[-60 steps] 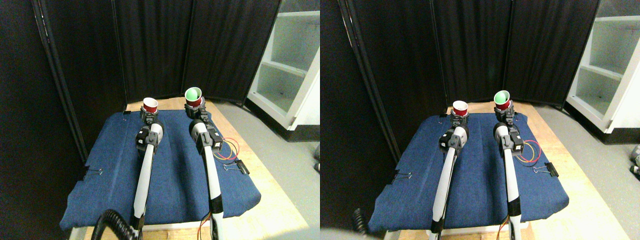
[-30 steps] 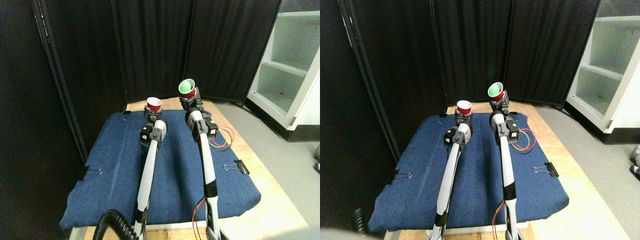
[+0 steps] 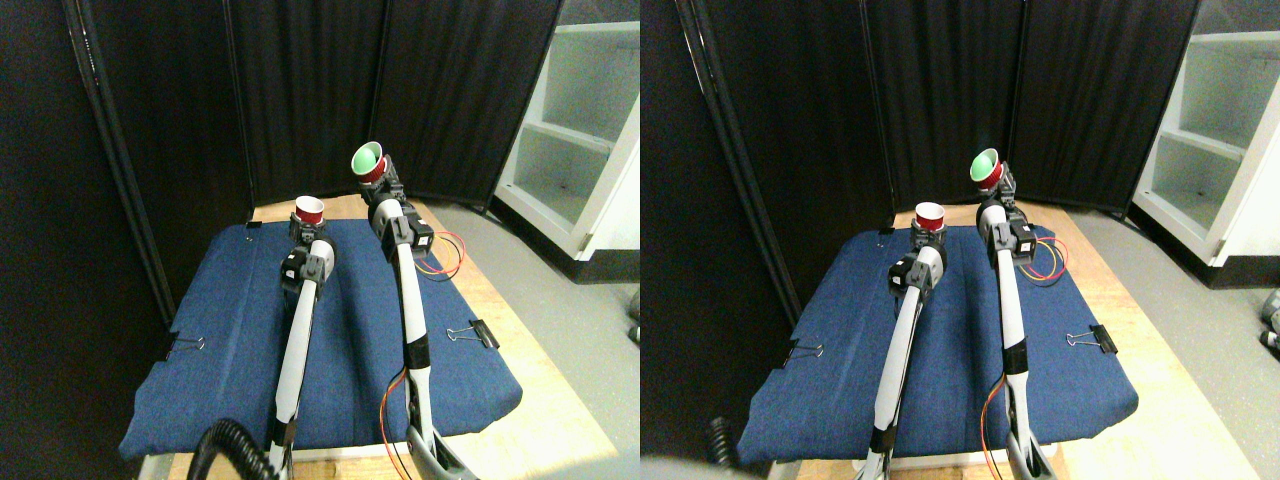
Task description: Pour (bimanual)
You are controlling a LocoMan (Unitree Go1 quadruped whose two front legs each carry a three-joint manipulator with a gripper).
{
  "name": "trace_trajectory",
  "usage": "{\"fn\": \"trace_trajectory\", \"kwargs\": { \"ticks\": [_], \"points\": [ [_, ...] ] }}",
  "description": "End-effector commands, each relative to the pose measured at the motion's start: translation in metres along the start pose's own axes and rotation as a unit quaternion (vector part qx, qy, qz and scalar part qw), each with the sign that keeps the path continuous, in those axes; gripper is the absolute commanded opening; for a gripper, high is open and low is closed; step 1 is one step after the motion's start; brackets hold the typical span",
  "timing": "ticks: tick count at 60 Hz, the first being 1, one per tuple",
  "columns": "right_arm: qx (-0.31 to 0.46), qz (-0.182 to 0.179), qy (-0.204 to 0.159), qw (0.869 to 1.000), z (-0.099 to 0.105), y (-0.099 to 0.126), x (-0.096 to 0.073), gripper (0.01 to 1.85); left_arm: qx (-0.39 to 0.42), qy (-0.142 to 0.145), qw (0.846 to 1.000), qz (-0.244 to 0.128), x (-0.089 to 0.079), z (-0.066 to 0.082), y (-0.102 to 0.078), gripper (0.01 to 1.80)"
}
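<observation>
Blue cloth [image 3: 230,330] covers the wooden table [image 3: 530,410], clipped at its edges by binder clips [image 3: 478,332]. Left gripper [image 3: 306,226] pinches an upright red cup [image 3: 309,209]; right gripper [image 3: 380,187] – raised higher – clamps a green-lined cup [image 3: 368,162] tilted leftward, near but apart from the red cup.

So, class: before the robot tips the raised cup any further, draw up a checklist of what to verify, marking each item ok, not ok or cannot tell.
1. Right gripper holds the green-lined cup: ok.
2. Left gripper holds the red cup: ok, upright.
3. Pouring cup higher than receiving cup: ok.
4. Pouring cup's mouth directly above the red cup's opening: not ok, it sits to the right.
5. Something inside the pouring cup: cannot tell, only the green lining shows.
6. Blue cloth below to catch spills: ok.
</observation>
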Motion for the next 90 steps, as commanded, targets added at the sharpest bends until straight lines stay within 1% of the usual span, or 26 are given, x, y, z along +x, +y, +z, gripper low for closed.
{"fn": "trace_trajectory", "kwargs": {
  "ticks": [1, 6, 12, 19, 21, 29, 33, 34, 38, 41, 43, 56, 57, 65, 73, 75, 80, 90],
  "points": [
    [0.0, 0.0, -0.005, 1.0, 0.0, 0.003, 0.004, 0.04, -0.003, 0.02, 1.0, -0.019, -0.008, -0.005, -0.014, 0.01],
    [0.003, -0.003, -0.004, 1.0, 0.0, 0.004, 0.004, 0.06, -0.005, 0.037, 0.999, -0.017, -0.011, -0.007, -0.017, 0.01],
    [-0.014, -0.005, 0.001, 1.0, -0.001, 0.004, 0.003, 0.08, -0.005, 0.042, 0.999, -0.019, -0.013, -0.01, -0.019, 0.01],
    [-0.023, 0.001, 0.007, 1.0, -0.001, 0.005, 0.002, 0.1, 0.005, 0.038, 0.999, -0.022, -0.016, -0.013, -0.023, 0.01],
    [-0.023, -0.001, 0.006, 1.0, -0.001, 0.006, 0.002, 0.06, 0.004, 0.04, 0.999, -0.023, -0.016, -0.014, -0.024, 0.01],
    [-0.021, 0.005, 0.009, 1.0, -0.001, 0.006, 0.0, 0.03, 0.001, 0.044, 0.999, -0.021, -0.018, -0.017, -0.027, 0.01],
    [-0.037, 0.009, 0.007, 0.999, -0.001, 0.006, -0.001, 0.01, -0.001, 0.043, 0.999, -0.017, -0.017, -0.018, -0.026, 0.01],
    [-0.053, 0.011, 0.01, 0.999, -0.001, 0.008, -0.002, 0.01, -0.006, 0.039, 0.999, -0.013, -0.018, -0.019, -0.025, 0.01],
    [-0.056, 0.023, 0.013, 0.998, 0.0, 0.009, -0.002, 0.01, -0.002, 0.038, 0.999, -0.014, -0.019, -0.02, -0.024, 0.01],
    [-0.06, 0.025, 0.013, 0.998, 0.001, 0.011, -0.002, 0.01, -0.004, 0.039, 0.999, -0.012, -0.019, -0.022, -0.022, 0.01],
    [-0.076, 0.036, 0.014, 0.996, 0.001, 0.011, -0.002, 0.01, -0.006, 0.039, 0.999, -0.009, -0.02, -0.023, -0.022, 0.01],
    [-0.108, 0.038, 0.012, 0.993, 0.002, 0.015, -0.005, 0.01, -0.002, 0.04, 0.999, -0.004, -0.023, -0.027, -0.023, 0.01],
    [-0.12, 0.047, 0.011, 0.992, 0.002, 0.016, -0.005, 0.01, 0.001, 0.039, 0.999, -0.004, -0.024, -0.028, -0.024, 0.01],
    [-0.118, 0.04, 0.008, 0.992, 0.001, 0.018, -0.007, 0.01, -0.002, 0.041, 0.999, -0.002, -0.024, -0.029, -0.023, 0.01],
    [-0.118, 0.054, 0.012, 0.991, 0.0, 0.017, -0.005, 0.01, -0.008, 0.044, 0.999, -0.005, -0.025, -0.031, -0.023, 0.01],
    [-0.123, 0.048, 0.013, 0.991, -0.001, 0.018, -0.006, 0.01, -0.014, 0.05, 0.999, -0.011, -0.026, -0.031, -0.023, 0.01],
    [-0.122, 0.045, 0.018, 0.991, -0.002, 0.018, -0.007, 0.01, -0.011, 0.048, 0.999, -0.018, -0.026, -0.032, -0.023, 0.01],
    [-0.129, 0.048, 0.016, 0.99, -0.003, 0.018, -0.008, 0.01, -0.008, 0.047, 0.999, -0.017, -0.028, -0.031, -0.023, 0.01]
  ]
}}
